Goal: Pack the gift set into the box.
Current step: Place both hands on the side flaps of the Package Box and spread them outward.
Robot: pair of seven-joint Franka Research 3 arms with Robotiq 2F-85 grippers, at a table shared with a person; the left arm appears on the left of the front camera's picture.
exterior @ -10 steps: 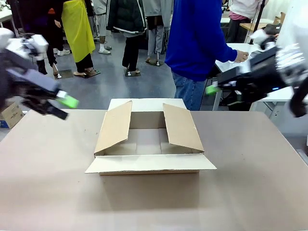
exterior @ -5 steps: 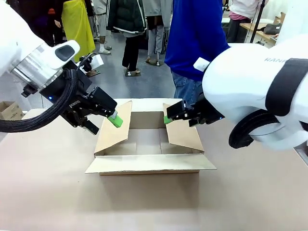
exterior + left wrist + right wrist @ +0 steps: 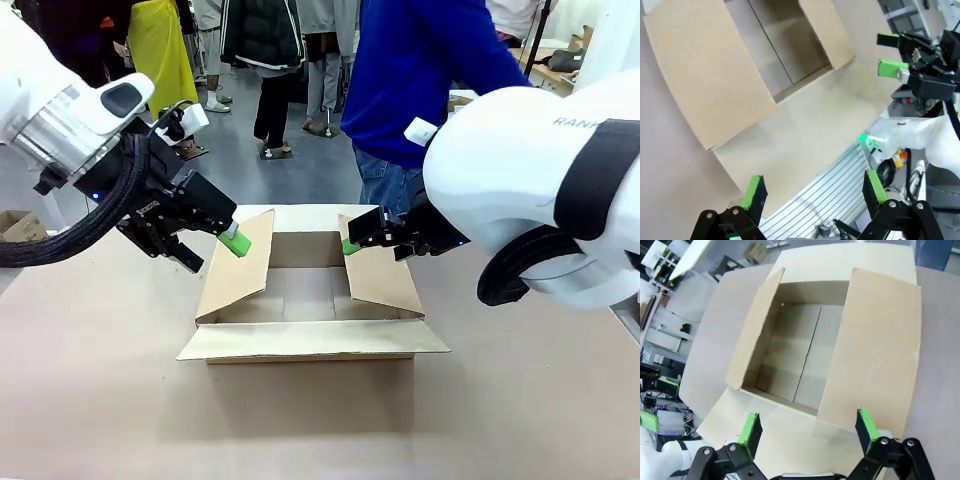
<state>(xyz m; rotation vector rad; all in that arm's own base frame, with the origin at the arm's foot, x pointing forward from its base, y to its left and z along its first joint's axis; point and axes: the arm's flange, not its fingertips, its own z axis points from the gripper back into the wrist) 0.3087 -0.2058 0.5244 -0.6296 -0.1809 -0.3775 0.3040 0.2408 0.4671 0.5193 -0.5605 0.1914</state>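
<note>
The box (image 3: pixel 312 340) stands in the middle of the table, a brown carton with its four flaps spread and nothing showing inside it. My left gripper (image 3: pixel 214 251) hovers open just outside the raised left flap (image 3: pixel 238 262). My right gripper (image 3: pixel 352 238) hovers open at the far end of the right flap (image 3: pixel 380 268). In the left wrist view my open left gripper (image 3: pixel 814 190) looks down past the box (image 3: pixel 705 75), with the right gripper (image 3: pixel 890 52) beyond it. The right gripper (image 3: pixel 807 429) looks at a slant into the box (image 3: pixel 875 350). The gift set is out of view.
A person in a blue top (image 3: pixel 410 80) stands at the far side of the table (image 3: pixel 520 400), right behind the box. A small carton (image 3: pixel 22 233) sits on the floor at the far left. Other people stand farther back.
Both arms swung in from the table's sides to the box flaps, and over the last half second they shifted only slightly. The box has not moved.
</note>
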